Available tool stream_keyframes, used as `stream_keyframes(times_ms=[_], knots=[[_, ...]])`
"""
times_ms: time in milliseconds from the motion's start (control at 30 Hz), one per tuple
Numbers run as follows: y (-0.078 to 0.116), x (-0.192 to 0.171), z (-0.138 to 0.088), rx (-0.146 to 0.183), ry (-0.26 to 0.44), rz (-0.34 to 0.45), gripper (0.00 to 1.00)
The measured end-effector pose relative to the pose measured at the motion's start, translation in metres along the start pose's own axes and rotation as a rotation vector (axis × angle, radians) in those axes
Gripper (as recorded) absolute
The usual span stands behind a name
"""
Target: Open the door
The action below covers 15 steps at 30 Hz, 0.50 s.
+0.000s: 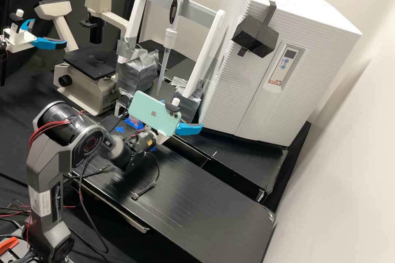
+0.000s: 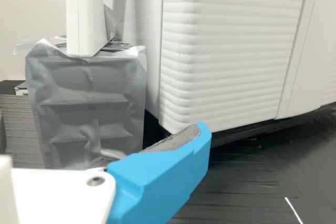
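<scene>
One white cabinet (image 1: 284,53) bears one dark block (image 1: 255,36) and two blue buttons (image 1: 286,61). There is one microscope (image 1: 92,63), one pipette (image 1: 169,38) and one phone (image 1: 153,114). Two white posts (image 1: 137,10) and two silver-taped blocks (image 1: 139,70) complete the count.

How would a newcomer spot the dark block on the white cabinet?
Find the big white ribbed cabinet. High on its front, above and left of the control panel in the high view, is the dark block. It's chunky and juts out; the panel is pale, with blue buttons.
</scene>
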Motion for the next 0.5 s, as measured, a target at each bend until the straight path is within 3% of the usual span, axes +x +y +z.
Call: stream_keyframes(times_ms=[333, 500], knots=[[0.002, 0.0, 0.001, -0.003, -0.002, 0.005, 1.0], [0.024, -0.01, 0.0, 0.016, 0.018, 0.06, 1.0]])
